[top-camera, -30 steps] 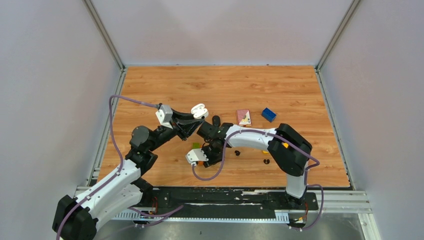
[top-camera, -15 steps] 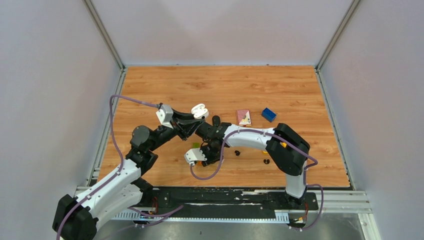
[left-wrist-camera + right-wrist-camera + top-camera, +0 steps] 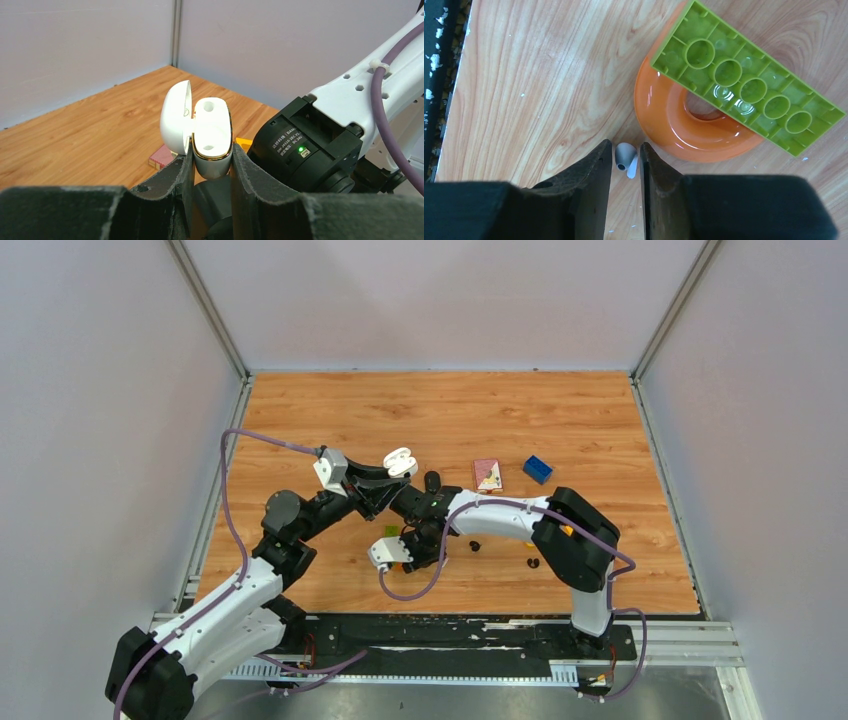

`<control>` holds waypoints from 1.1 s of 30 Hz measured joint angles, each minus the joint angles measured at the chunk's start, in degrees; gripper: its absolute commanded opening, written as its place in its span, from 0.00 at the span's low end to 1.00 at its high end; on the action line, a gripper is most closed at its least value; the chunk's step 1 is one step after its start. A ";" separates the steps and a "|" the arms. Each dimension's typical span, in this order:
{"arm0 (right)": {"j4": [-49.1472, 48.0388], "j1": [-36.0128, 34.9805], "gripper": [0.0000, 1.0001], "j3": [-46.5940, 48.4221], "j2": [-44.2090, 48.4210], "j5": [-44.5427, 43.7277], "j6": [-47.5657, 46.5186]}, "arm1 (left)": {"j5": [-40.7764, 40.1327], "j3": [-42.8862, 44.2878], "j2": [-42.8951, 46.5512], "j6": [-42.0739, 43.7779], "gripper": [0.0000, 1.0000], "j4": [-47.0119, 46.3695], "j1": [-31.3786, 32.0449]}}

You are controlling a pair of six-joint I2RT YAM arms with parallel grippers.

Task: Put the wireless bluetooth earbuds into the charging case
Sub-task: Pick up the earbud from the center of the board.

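Left gripper [image 3: 211, 153] clamped on open white case [image 3: 212, 125]. Right gripper [image 3: 624, 150] jaws slightly apart, flanking white earbud [image 3: 624, 157]; orange ring [image 3: 655, 120] at 2 o'clock. Motor label [image 3: 292, 143]: "DC 24V".

Top cam: left arm [image 3: 240, 590] reaches in from 7 o'clock. The left pincer [image 3: 385, 476] is clamped on a white charging case [image 3: 400, 462], lid open, just at 10 o'clock of desk [image 3: 350, 410] centre. Right arm [image 3: 500, 512] folds in from 5 o'clock, wrist tipped down at 6 o'clock of the case. Can't read the right pincer [image 3: 407, 545] jaws from here. A green piece [image 3: 391, 531] and an orange bit [image 3: 400, 566] peek out beside that wrist. Two black earbuds [image 3: 475, 544] lie on bare wood at 5 o'clock of centre, apart from each other. Pink card box [image 3: 487, 474] at 1 o'clock, blue block [image 3: 537, 469] near its 3 o'clock, not touching.
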State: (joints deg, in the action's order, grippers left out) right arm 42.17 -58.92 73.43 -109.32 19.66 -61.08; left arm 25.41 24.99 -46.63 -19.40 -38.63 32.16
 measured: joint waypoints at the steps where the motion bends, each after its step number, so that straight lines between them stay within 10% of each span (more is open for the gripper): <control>1: -0.02 -0.04 0.29 0.00 0.00 -0.13 0.07 | 0.00 0.00 0.00 0.00 0.00 0.00 0.00; 33: 6.75 -0.13 0.12 4.22 -2.27 -0.11 2.08 | 0.44 0.00 0.00 0.00 0.00 -0.13 0.00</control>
State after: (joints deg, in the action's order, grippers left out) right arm 48.93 -59.05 77.65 -111.59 19.55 -59.00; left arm 25.85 24.99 -46.63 -19.40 -38.76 32.16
